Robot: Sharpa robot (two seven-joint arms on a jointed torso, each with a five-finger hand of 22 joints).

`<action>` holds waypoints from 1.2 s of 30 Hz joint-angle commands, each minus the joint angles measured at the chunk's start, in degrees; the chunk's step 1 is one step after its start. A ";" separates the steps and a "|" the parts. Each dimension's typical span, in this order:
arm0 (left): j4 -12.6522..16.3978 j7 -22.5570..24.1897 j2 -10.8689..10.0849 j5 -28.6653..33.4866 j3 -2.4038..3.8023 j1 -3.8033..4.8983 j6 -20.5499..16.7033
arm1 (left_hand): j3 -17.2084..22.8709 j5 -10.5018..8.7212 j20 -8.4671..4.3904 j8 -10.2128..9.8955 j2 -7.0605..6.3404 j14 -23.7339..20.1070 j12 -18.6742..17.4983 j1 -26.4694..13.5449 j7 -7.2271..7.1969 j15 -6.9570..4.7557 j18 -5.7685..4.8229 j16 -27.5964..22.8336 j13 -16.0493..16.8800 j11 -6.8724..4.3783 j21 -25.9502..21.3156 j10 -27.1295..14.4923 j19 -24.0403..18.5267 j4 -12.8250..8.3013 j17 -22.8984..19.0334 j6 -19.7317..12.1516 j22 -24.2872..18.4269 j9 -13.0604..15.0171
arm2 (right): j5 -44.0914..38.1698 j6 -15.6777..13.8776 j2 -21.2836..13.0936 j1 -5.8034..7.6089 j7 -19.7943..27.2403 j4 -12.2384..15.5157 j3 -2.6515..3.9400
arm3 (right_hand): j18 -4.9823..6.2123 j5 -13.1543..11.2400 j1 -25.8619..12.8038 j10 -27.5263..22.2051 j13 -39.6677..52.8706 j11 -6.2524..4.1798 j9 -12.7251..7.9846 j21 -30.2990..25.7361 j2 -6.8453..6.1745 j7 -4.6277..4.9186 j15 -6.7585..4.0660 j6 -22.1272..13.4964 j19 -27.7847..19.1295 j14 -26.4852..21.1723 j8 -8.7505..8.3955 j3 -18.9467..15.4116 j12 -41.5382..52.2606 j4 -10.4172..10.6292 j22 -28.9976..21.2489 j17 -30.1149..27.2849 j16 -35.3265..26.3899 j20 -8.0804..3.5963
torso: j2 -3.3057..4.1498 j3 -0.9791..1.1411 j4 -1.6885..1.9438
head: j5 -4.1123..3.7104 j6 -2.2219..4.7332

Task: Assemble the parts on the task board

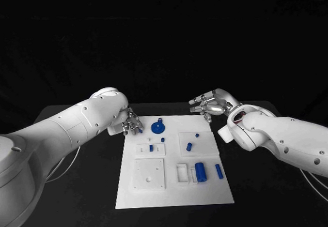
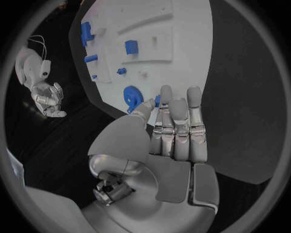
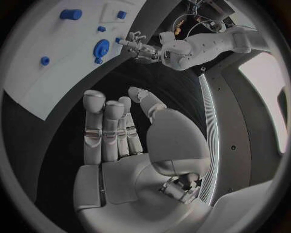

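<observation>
Nearest lie loose blue cylindrical pegs [image 1: 201, 171] on the white rectangular task board [image 1: 177, 195], while at its far edge the right silver hand hovers empty with fingers extended and the left is apparently closed on a small blue piece beside the round blue wheel-shaped part [image 1: 158, 128]

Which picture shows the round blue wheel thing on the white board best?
The head view: the round blue part sits in plain sight near the task board's far edge, close to the left hand. The left wrist view shows it partly behind that hand's fingertips; the right wrist view shows it small.
</observation>
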 commanded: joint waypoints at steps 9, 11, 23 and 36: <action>0.20 1.95 0.03 0.26 -0.01 -0.11 -2.82 | 5.25 5.37 -0.51 0.21 -0.95 1.32 3.59 -1.34 -2.21 -0.72 -0.43 1.65 0.91 -1.03 3.10 2.59 -0.38 -4.96 1.38 4.32 1.31 0.09 | -0.02 0.63 0.03 -0.01 0.24 0.02 0.04 | 0.30 -0.36 -0.21 0.28 0.06 0.04 -0.07 0.07 0.12 0.05 -0.34 0.35 1.43 0.07 -0.23 -0.35 0.03 0.05 3.27 0.10 -0.02 -0.53 | -0.04 -0.07 0.07 | -0.12 0.17; 0.28 1.93 -0.01 0.26 -0.01 -0.11 -3.33 | 5.51 6.12 -0.58 0.22 -1.07 1.59 4.02 -1.65 -2.28 -0.80 -0.40 1.74 0.95 -1.13 3.56 2.63 -0.37 -5.25 1.52 4.55 1.30 0.17 | -0.02 0.63 0.02 -0.01 0.25 0.01 0.04 | 0.30 -0.36 -0.21 0.28 0.06 0.04 -0.07 0.07 0.12 0.05 -0.34 0.35 1.43 0.07 -0.23 -0.35 0.03 0.05 3.27 0.10 -0.02 -0.53 | -0.04 -0.07 0.07 | -0.12 0.17; 2.23 1.12 -1.03 0.56 0.05 -0.05 -5.13 | 7.59 13.07 -1.22 0.23 -2.32 3.64 7.75 -4.29 -2.92 -1.39 -0.41 3.07 1.42 -2.01 7.10 2.75 -0.23 -7.92 3.10 6.66 1.29 1.14 | 0.03 0.48 -0.11 -0.01 0.29 0.07 0.04 | 0.30 -0.36 -0.21 0.28 0.06 0.04 -0.07 0.07 0.12 0.05 -0.34 0.35 1.43 0.07 -0.23 -0.35 0.03 0.05 3.27 0.10 -0.02 -0.53 | -0.09 -0.08 0.21 | 0.07 0.32; 9.15 -1.42 -4.32 0.39 0.16 1.46 -2.30 | 8.47 15.49 -1.31 0.22 -2.49 4.35 9.51 -5.66 -3.16 -1.48 -0.31 5.03 1.40 -2.39 9.27 2.79 -0.84 -9.60 6.30 7.40 1.24 1.95 | 0.15 0.40 -0.48 -0.01 0.29 0.18 0.04 | 0.30 -0.36 -0.21 0.28 0.06 0.04 -0.07 0.07 0.12 0.05 -0.34 0.35 1.43 0.07 -0.23 -0.35 0.03 0.05 3.27 0.10 -0.02 -0.53 | -0.19 -0.02 0.27 | 0.34 0.27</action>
